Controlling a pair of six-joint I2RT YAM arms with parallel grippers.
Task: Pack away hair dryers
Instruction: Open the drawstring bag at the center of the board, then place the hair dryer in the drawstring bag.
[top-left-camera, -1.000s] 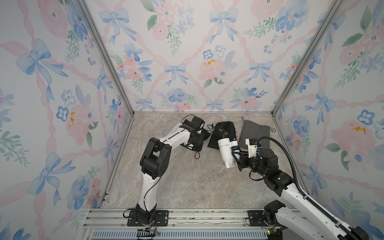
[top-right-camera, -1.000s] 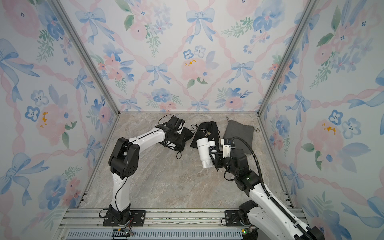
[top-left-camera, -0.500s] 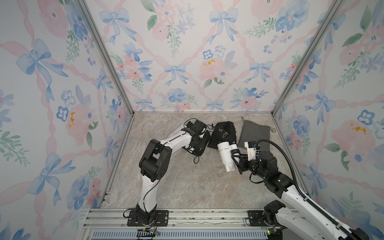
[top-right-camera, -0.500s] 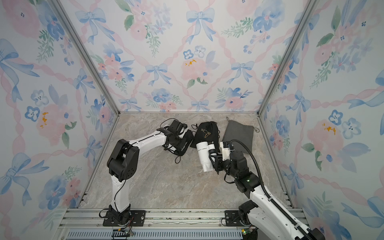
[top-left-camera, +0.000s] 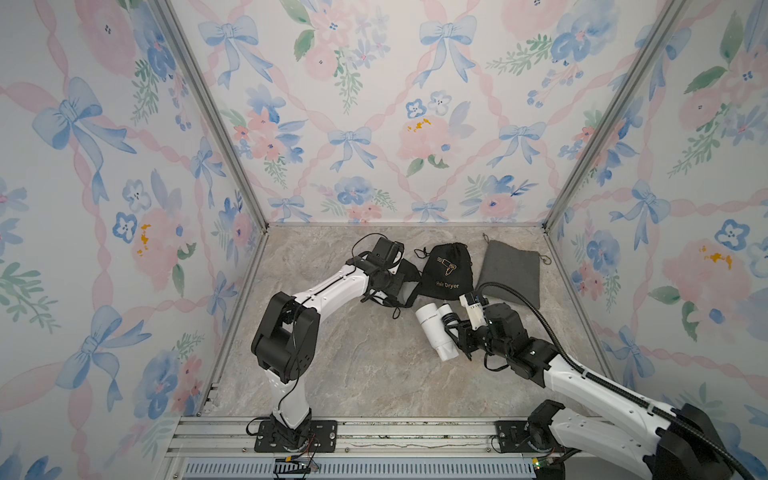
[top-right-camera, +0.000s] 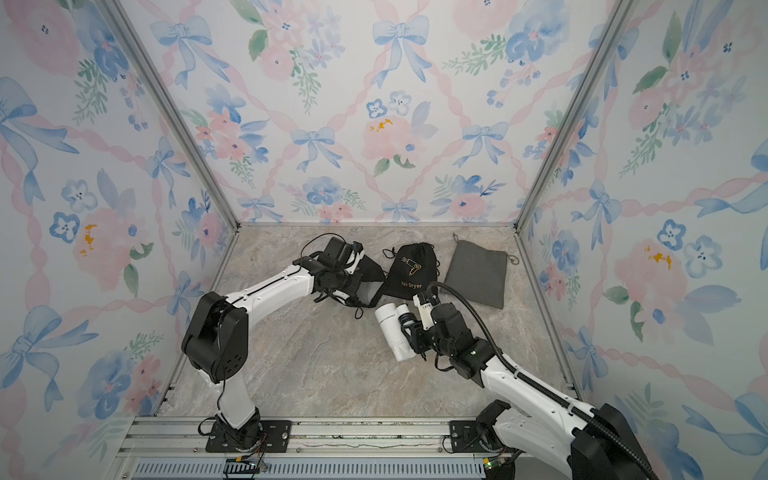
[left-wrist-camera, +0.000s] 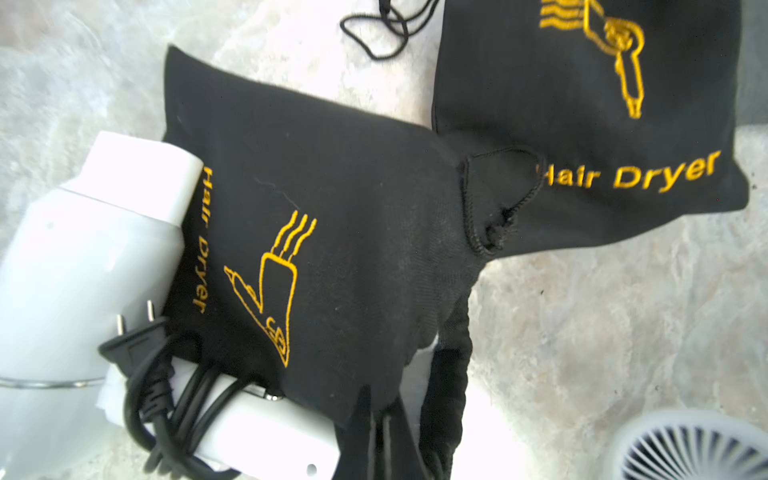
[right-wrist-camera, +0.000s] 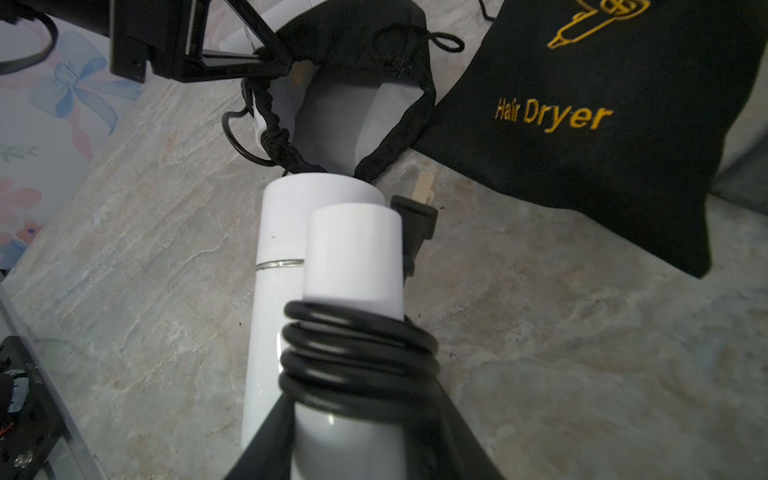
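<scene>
White hair dryer (top-left-camera: 436, 336) with black cord (right-wrist-camera: 357, 353); black pouch (left-wrist-camera: 332, 228) embroidered with yellow lettering and dryer outline; plain grey pouch (top-left-camera: 511, 270); grey-beige marbled tabletop (top-left-camera: 353, 374); walls (top-left-camera: 374, 104) patterned with blue bows, pink ribbons and flowers.

Shows smooth, glossy white plastic on the hair dryer (right-wrist-camera: 351, 257), shiny black rubbery sheathing on its cord (right-wrist-camera: 357, 361). Reads as matt, finely woven cloth on the black pouch (left-wrist-camera: 353, 208), with yellow embroidered thread. Looks coarser and felt-like on the grey pouch (top-left-camera: 509, 270). Looks stone-veined, faintly sheened on the tabletop (top-left-camera: 353, 374).
</scene>
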